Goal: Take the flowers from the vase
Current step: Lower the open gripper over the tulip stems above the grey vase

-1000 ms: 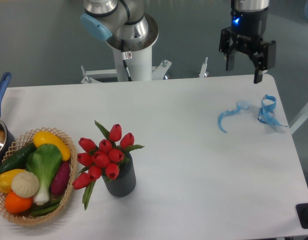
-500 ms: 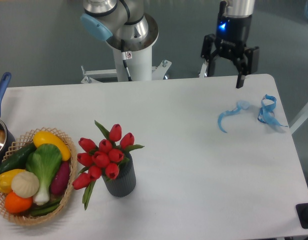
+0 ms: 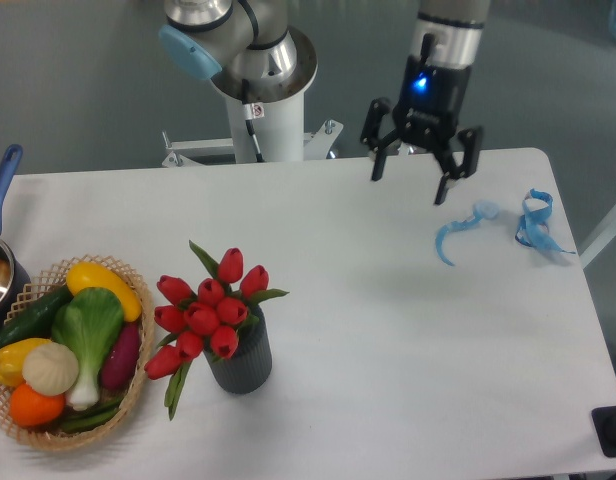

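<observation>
Shifted leftward along the table's far edge, the black two-finger gripper (image 3: pixel 408 190) hangs spread and empty, while near the front-left corner the ribbed dark grey vase (image 3: pixel 240 361) holds red tulips (image 3: pixel 206 312) beside a vegetable-filled wicker basket (image 3: pixel 136 383).

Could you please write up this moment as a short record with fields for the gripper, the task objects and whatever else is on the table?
gripper: gripper open, empty, above the far right part of the table, well away from the flowers
flowers: red tulips standing in the vase, leaning left
vase: dark grey ribbed vase, upright, near the front left
basket: wicker basket of plastic vegetables, left of the vase
ribbon: blue ribbon pieces at the far right
pot: blue-handled pot at the left edge
task state: flowers not yet grasped
</observation>
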Controlling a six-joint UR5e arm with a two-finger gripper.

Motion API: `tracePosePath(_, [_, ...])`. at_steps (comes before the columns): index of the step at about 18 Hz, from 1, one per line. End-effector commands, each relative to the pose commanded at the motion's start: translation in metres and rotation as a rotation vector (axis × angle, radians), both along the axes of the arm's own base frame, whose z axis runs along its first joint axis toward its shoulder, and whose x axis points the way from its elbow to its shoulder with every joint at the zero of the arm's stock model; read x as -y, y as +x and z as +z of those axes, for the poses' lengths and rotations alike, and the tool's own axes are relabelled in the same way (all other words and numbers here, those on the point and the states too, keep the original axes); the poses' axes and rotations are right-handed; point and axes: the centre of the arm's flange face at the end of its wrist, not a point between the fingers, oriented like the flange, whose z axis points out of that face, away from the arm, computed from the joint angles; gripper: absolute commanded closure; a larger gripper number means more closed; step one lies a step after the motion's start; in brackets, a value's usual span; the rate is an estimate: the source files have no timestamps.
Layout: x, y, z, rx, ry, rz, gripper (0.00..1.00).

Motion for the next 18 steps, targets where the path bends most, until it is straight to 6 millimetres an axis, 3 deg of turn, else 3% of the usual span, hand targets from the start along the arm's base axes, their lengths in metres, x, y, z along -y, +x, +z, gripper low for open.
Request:
tracePosePath(4, [-0.043, 0.012, -0.022, 0.022, 0.082, -0.094, 0.00])
tracePosePath(7, [-0.061, 0.022, -0.036, 0.109, 0.170, -0.143, 0.00])
tracePosePath(14, [-0.092, 0.049, -0.058, 0.260, 0.218, -0.162, 0.00])
tracePosePath(18, [-0.106, 0.054, -0.050, 0.269, 0.226, -0.149, 0.00])
